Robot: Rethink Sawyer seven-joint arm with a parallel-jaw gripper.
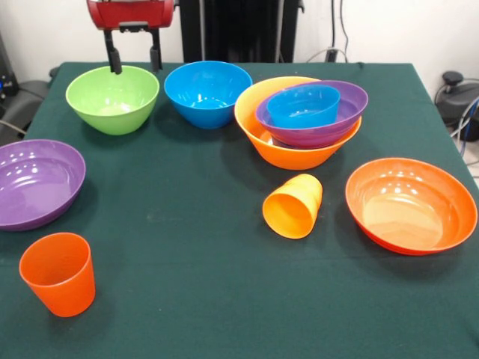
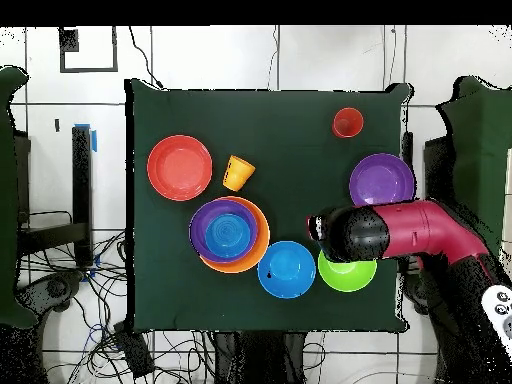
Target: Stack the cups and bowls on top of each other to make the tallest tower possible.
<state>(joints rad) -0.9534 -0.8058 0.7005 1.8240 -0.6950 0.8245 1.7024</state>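
My gripper (image 1: 134,66) hangs open high over the near side of the lime green bowl (image 1: 112,99), holding nothing. In the overhead view the arm's head (image 2: 358,234) covers part of that bowl (image 2: 346,274). The tower (image 1: 303,120) is the big yellow-orange bowl (image 1: 278,152) with a purple bowl (image 1: 340,120) and a small blue bowl (image 1: 303,105) nested inside. A medium blue bowl (image 1: 207,92) stands beside it. The yellow-orange cup (image 1: 293,206) lies on its side. The red-orange cup (image 1: 58,273) stands upright at the front left. A second purple bowl (image 1: 36,182) and a red-orange bowl (image 1: 410,204) sit apart.
The table (image 1: 187,247) has a dark green cloth. Cables and dark equipment lie on the floor beyond its edges (image 2: 60,290).
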